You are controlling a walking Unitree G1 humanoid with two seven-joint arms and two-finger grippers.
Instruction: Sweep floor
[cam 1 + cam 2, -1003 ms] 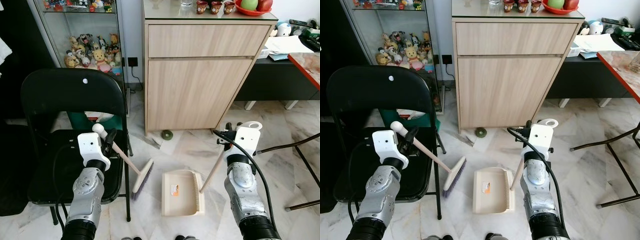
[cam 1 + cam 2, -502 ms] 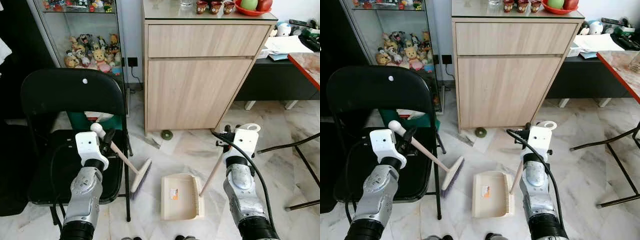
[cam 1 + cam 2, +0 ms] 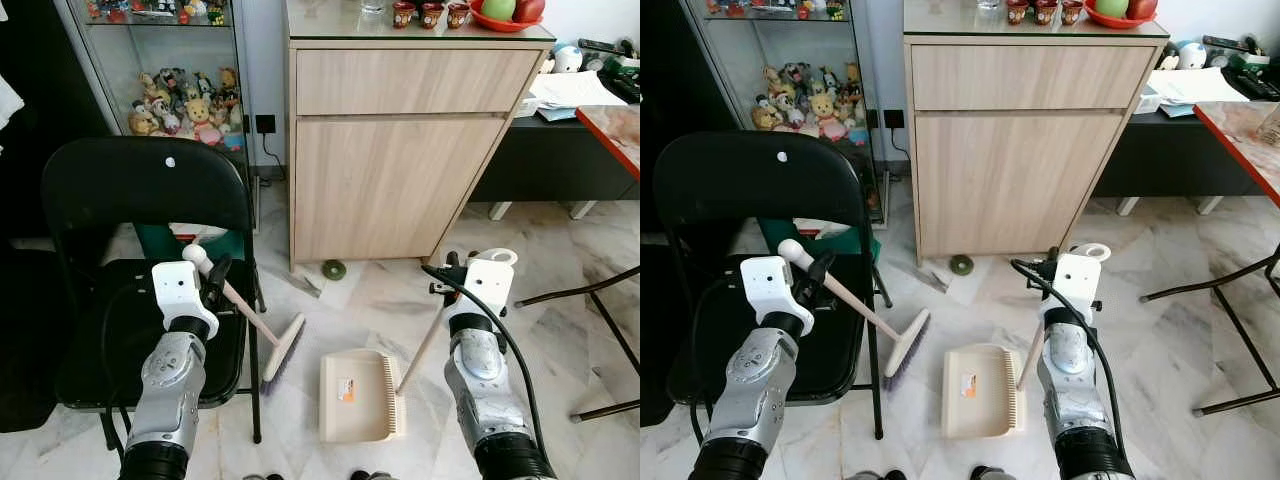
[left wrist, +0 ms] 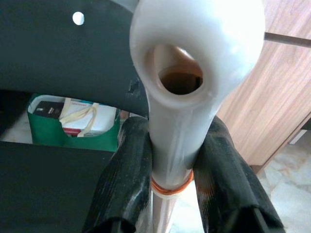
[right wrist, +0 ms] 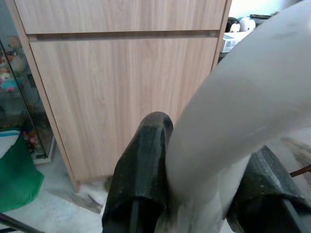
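Observation:
A broom with a pale wooden handle and a white knob slants down to its brush head (image 3: 283,350) on the marble floor. My left gripper (image 3: 213,281) is shut on the handle just below the knob; the left wrist view shows the black fingers (image 4: 127,180) clamped on the white handle end (image 4: 194,73). A cream dustpan (image 3: 355,396) lies flat on the floor right of the brush. Its wooden handle rises to my right gripper (image 3: 447,286), which is shut on the handle's white top (image 5: 243,121). A small green round thing (image 3: 333,269) lies at the cabinet's foot.
A black folding chair (image 3: 140,190) stands close on my left, its front leg beside the brush. A wooden cabinet (image 3: 400,150) faces me, with a glass case of toys (image 3: 185,100) to its left. Thin black chair legs (image 3: 600,300) and a red-edged table (image 3: 615,125) are on the right.
The dustpan has slid a little to the left and toward me with my right gripper. The broom and left gripper have barely shifted.

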